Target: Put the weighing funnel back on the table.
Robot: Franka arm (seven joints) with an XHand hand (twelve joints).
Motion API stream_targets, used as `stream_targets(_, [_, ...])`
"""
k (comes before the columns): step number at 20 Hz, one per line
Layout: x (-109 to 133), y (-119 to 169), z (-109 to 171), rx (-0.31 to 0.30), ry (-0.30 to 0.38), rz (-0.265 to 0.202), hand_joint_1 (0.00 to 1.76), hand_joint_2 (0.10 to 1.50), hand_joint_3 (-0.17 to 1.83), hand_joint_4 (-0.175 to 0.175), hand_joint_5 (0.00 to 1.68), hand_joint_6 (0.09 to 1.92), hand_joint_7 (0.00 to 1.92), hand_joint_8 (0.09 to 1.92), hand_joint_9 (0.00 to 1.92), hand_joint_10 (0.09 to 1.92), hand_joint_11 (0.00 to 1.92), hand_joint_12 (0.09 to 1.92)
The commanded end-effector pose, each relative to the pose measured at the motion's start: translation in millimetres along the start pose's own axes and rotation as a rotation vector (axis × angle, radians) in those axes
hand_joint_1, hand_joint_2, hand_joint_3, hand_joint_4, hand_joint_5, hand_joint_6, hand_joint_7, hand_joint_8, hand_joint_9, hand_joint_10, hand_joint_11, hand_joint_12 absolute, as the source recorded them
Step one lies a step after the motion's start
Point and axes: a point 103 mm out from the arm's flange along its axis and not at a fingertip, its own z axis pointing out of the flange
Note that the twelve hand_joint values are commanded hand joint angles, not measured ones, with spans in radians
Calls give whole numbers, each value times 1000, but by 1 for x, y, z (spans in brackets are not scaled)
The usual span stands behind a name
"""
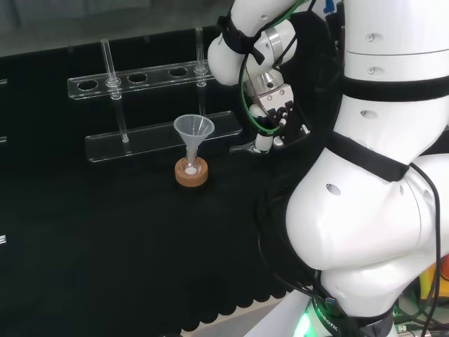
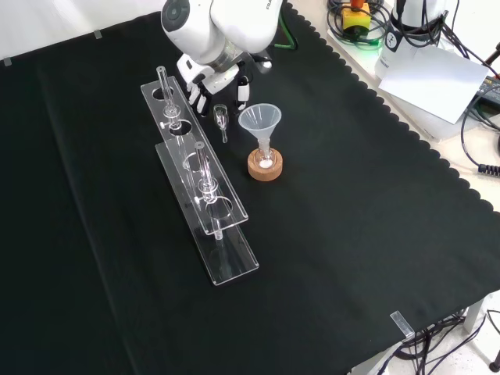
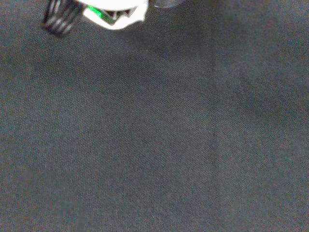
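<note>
The weighing funnel lies on the cloth just below the hand's straight, spread fingers; whether they touch is unclear.

Looks glossy white: big rounded arm links w/ black bands at joints, small round dimples on shells. Carries green + blk cables by wrist. Ends in blk/wht robot hand. Glows green at base.

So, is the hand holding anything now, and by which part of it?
It cannot be told. The weighing funnel is close under the hand, but no view shows clearly whether they touch.
</note>
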Motion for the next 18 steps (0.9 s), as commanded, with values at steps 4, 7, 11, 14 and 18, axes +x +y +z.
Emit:
stream_targets(4, [1, -22, -7, 60, 3, -1, 829, 602, 599, -29, 140, 89, 5, 359, 105, 735, 134, 1427])
stream_targets(7, [0, -32, -16, 38, 16, 0, 788, 604, 567, -29, 92, 87, 0, 239, 48, 751, 92, 1442])
stream_targets(11, [-2, -51, -31, 0, 24, 8, 739, 603, 536, -28, 64, 87, 0, 212, 29, 760, 77, 1453])
stream_targets(14, [-3, -66, -43, -35, 25, 12, 728, 617, 499, -28, 66, 87, 0, 279, 44, 769, 89, 1456])
stream_targets(18, [-2, -85, -57, -55, 23, 19, 724, 632, 465, -30, 93, 87, 0, 435, 114, 760, 133, 1446])
